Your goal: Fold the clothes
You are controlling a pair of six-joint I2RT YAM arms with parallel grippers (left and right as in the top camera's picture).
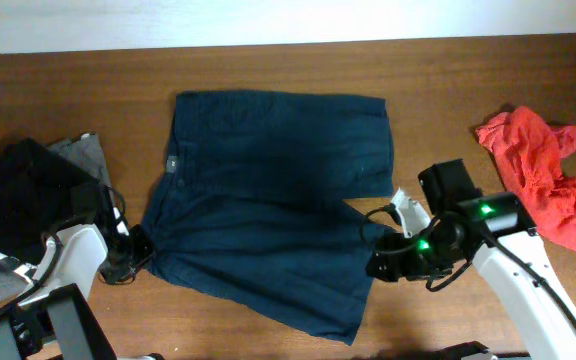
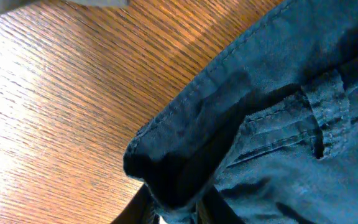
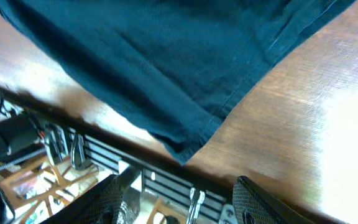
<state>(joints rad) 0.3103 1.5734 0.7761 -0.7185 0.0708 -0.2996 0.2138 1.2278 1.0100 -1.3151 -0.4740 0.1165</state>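
Navy shorts (image 1: 268, 210): left pincer (image 2: 174, 211) clenches the waistband corner (image 2: 160, 165); right pincer (image 3: 182, 199), released, should seize the hem corner (image 3: 182, 146) squarely.

Overhead: fixed high, angled down, far; whole width of wooden table (image 1: 268, 70) in frame, navy shorts (image 1: 268, 200) mid-table.
Left wrist: very near, angled down at waistband corner (image 2: 185, 155) by table's left side.
Right wrist: low, near, facing across leg hem corner (image 3: 185, 143) toward table edge, room beyond.
Shared with overhead: those two corners.
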